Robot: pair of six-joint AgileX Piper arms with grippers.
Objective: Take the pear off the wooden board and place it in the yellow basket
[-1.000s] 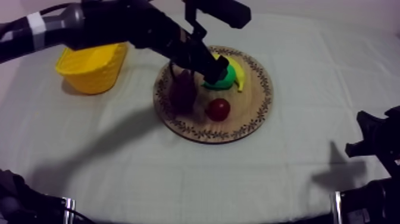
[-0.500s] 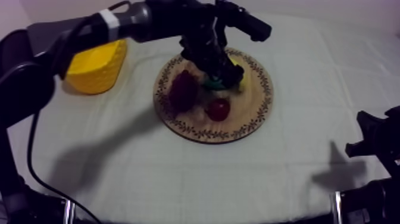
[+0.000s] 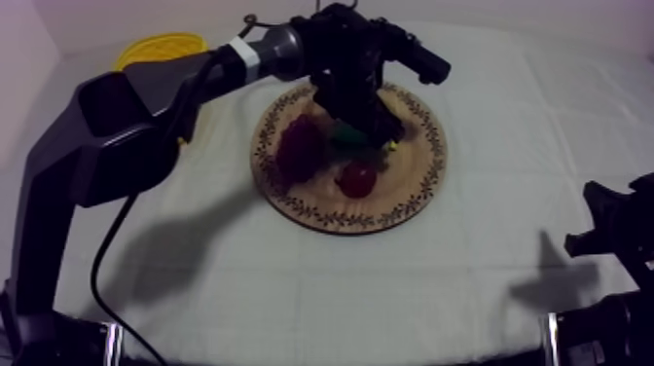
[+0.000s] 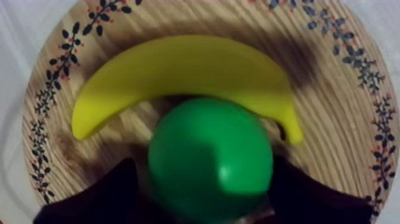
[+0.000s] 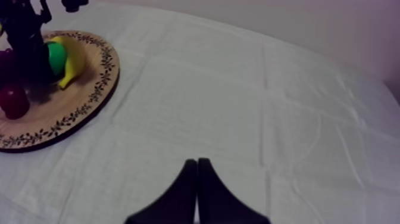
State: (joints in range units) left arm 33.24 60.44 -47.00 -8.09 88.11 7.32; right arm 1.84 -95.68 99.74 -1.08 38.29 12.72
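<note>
My left claw (image 4: 208,182) is gripping the round green pear (image 4: 209,158).
My right claw (image 5: 197,162) is sitting closed, empty, at four o'clock.

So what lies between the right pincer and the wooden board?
Bare cloth, nothing else, between the right pincer and the wooden board; the right wrist view shows it.

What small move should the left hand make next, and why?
Probably lift the left hand straight up a little. Its fingers look pressed against both sides of the pear, which rests on the wooden board right beside the banana. A straight rise should clear the banana before travel toward the yellow basket.
</note>
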